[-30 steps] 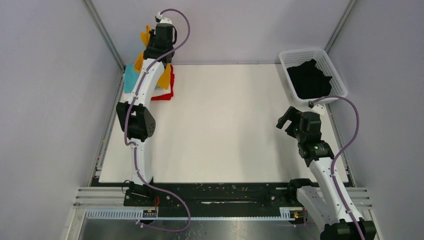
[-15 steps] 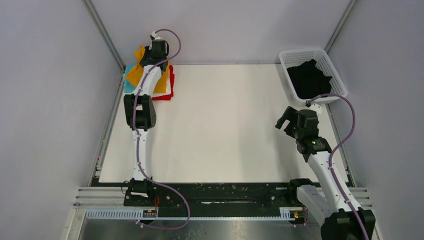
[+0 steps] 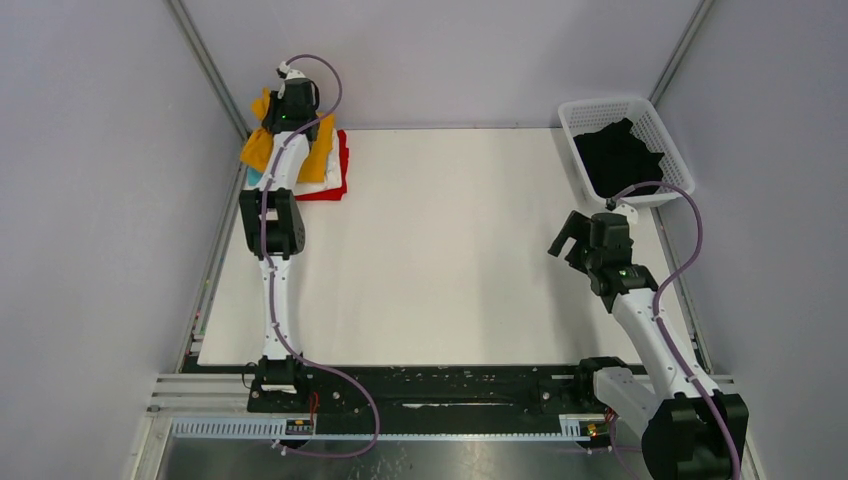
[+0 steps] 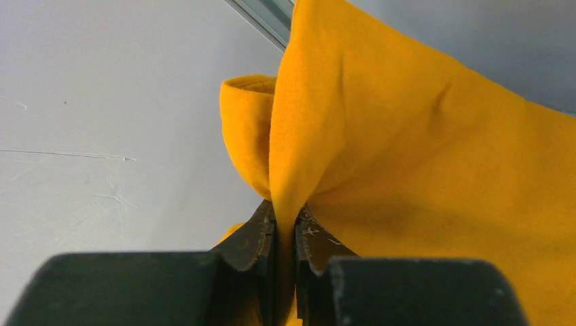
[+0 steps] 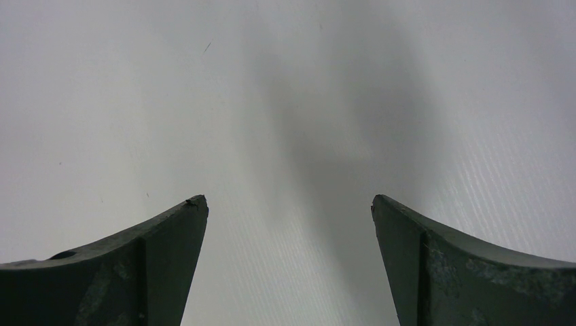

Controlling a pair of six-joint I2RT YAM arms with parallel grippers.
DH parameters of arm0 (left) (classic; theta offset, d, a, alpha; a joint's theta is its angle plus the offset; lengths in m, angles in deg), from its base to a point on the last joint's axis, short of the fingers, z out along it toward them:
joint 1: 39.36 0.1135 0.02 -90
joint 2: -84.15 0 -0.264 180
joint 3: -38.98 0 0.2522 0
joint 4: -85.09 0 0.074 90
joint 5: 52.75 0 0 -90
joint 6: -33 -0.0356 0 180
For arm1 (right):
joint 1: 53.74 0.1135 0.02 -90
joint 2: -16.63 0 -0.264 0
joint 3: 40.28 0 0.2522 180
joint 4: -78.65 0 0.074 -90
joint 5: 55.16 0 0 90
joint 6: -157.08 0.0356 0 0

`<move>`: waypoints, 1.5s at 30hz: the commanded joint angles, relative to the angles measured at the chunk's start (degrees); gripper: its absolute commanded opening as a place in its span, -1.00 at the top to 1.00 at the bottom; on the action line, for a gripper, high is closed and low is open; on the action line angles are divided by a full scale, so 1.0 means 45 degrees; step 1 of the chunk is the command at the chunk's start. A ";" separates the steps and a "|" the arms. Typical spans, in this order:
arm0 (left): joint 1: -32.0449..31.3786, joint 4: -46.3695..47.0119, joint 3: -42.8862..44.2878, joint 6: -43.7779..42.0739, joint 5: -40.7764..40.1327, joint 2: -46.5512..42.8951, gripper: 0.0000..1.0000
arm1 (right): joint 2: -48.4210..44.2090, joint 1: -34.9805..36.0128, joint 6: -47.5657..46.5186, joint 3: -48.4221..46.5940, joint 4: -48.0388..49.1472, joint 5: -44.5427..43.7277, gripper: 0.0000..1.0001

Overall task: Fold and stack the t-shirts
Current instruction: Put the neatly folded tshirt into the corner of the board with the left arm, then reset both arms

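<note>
My left gripper is stretched to the far left corner and is shut on the mustard-orange t-shirt, which drapes over the stack there. In the left wrist view the orange cloth is pinched between the two fingers. Under it lie a white shirt, a red shirt and a sliver of a teal shirt. The black t-shirt lies crumpled in the white lattice basket at the far right. My right gripper is open and empty over the bare table.
The white table top spreads between the two arms. Grey walls and metal frame posts close in the left, back and right sides. The basket sits against the right edge.
My left gripper has swung left and down with the orange shirt, which now drapes lower over the stack. The right gripper has barely moved.
</note>
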State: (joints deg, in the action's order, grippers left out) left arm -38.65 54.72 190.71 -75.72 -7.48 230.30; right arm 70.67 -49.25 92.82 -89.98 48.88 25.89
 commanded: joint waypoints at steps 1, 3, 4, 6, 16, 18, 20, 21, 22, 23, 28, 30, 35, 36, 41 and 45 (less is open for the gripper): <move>0.0330 0.1018 0.0041 0.0755 -0.0238 -0.0438 0.64 | 0.0310 -0.0012 0.0018 -0.0730 0.0232 -0.0027 -0.99; 0.0330 0.1117 -0.0357 0.0974 -0.0199 -0.0736 0.49 | 0.0339 -0.0021 -0.0001 -0.0733 0.0222 -0.0029 -0.99; 0.0330 0.1131 -0.0461 0.1128 -0.0214 -0.0853 0.36 | 0.0338 -0.0024 0.0027 -0.0725 0.0192 -0.0077 -0.99; 0.0318 0.0959 -0.0609 0.1440 -0.0121 -0.1128 -0.36 | 0.0294 -0.0022 0.0060 -0.0691 0.0208 -0.0287 -0.99; -0.0076 0.0196 -0.3329 0.4606 0.2133 -0.3700 -0.98 | -0.0280 -0.0019 0.0062 -0.0508 0.0232 -0.0260 -0.99; -0.0231 0.0160 -0.3656 0.4827 0.2723 -0.3956 -0.98 | -0.0370 -0.0022 0.0061 -0.0478 0.0239 -0.0202 -0.99; -0.0619 0.0223 -0.3683 0.4740 0.2840 -0.3954 -0.98 | -0.0438 -0.0015 -0.0004 -0.0448 0.0245 -0.0177 -0.99; -0.0772 0.0238 -0.3594 0.4696 0.2705 -0.3875 -0.98 | -0.0475 -0.0021 -0.0015 -0.0433 0.0241 -0.0206 -0.99; -0.0913 0.0150 -0.3454 0.4708 0.2681 -0.3797 -0.98 | -0.0499 -0.0021 -0.0028 -0.0416 0.0243 -0.0226 -0.99; -0.1036 -0.0113 -0.3290 0.4832 0.2929 -0.3785 -0.98 | -0.0536 -0.0026 -0.0035 -0.0412 0.0265 -0.0222 -0.99; -0.1707 -0.0868 -0.4639 0.5934 0.7374 -0.5517 -0.98 | -0.0994 -0.0022 0.0107 -0.0250 0.0410 0.0154 -0.99; -0.2045 -0.0040 -0.6241 0.6520 0.8706 -0.7086 -0.98 | -0.1344 -0.0020 0.0226 -0.0058 0.0392 -0.0065 -0.99; -0.2800 0.1996 -1.1149 0.8844 1.0260 -1.1551 -0.98 | -0.2351 -0.0011 0.0546 0.0617 -0.0257 -0.0434 -0.99; -0.2876 0.2220 -1.2264 0.9440 1.0634 -1.2724 -0.98 | -0.2508 -0.0015 0.0520 0.0665 -0.0496 -0.0374 -0.99; -0.3828 0.2796 -1.7894 1.0618 1.1029 -1.7429 -0.98 | -0.3227 -0.0019 0.0685 0.0602 -0.2177 -0.0341 -0.99; -0.5072 0.1059 -2.0750 1.0847 0.9334 -2.0531 -0.98 | -0.3708 -0.0021 0.0919 0.0753 -0.3239 -0.0362 -0.99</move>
State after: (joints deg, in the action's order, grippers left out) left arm -57.49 64.91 107.30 -30.89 38.24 144.33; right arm 56.11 -49.25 95.11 -87.12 40.40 25.37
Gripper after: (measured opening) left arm 0.989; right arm 0.993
